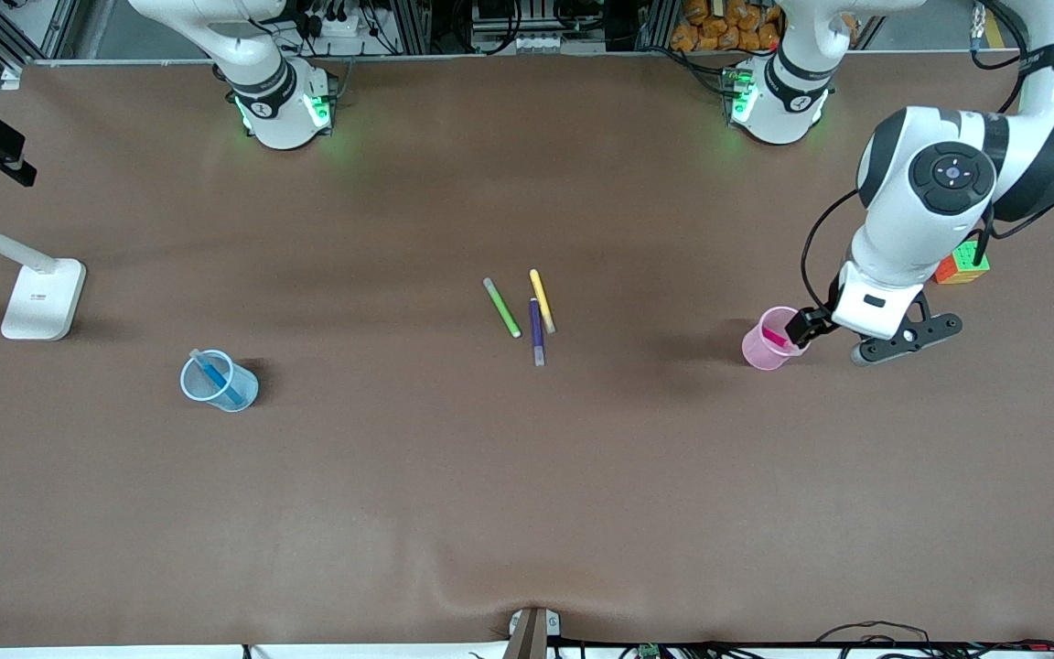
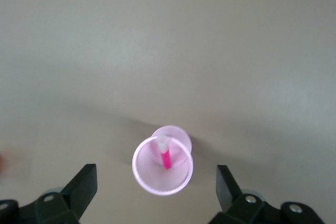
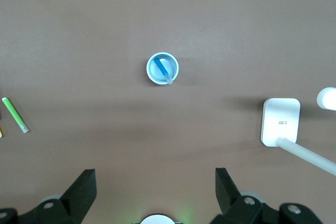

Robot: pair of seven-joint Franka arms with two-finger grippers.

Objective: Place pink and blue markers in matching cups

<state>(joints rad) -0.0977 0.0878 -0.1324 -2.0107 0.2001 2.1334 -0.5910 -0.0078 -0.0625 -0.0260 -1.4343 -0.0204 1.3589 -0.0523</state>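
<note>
The left claw [image 2: 156, 187] above the pink cup [image 2: 162, 167] is cut off by the left wrist picture's edge; only its finger [image 2: 81, 188] tips show there.

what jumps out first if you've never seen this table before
The left claw hangs open right over the pink cup at the left arm's end of the table, with the pink marker standing inside it. At the right arm's end, the blue cup already holds the blue marker. Between them, green, yellow and purple pens lie loose mid-table.
</note>
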